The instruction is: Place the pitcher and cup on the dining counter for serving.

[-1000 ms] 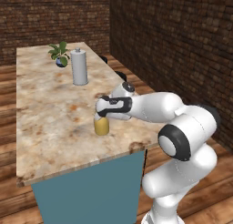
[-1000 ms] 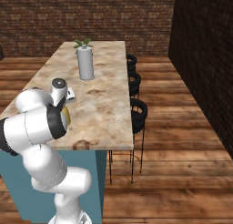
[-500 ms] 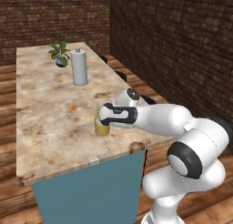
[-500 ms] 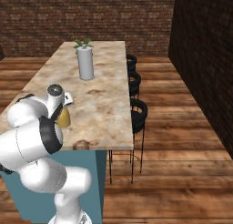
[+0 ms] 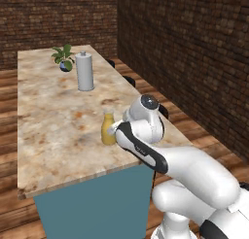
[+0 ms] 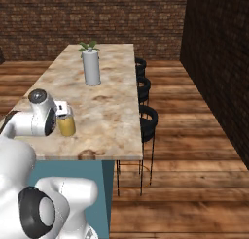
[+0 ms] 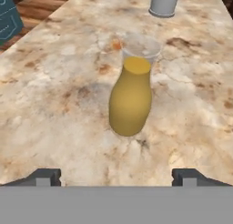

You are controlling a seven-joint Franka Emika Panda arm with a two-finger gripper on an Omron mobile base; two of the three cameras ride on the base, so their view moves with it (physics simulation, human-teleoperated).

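One yellow pitcher point(image 7: 130, 100) stands upright on the marbled dining counter point(image 5: 53, 121), near its close end and about midway between the left and right edges. In the hand view the gripper point(image 7: 117, 177) has its two dark fingertips point(image 7: 44, 176) spread wide, one to either side of the pitcher and both clear of it, holding nothing. From the left base view the pitcher point(image 5: 108, 129) sits just beside the arm's wrist; from the right base view the pitcher point(image 6: 66, 125) shows against the white hand. Farther along the counter stand one grey canister point(image 5: 84, 72) and, beyond it, one small potted plant point(image 5: 63, 58). Three black stools point(image 6: 147, 121) line the counter's right side, over a wooden floor point(image 6: 194, 150).
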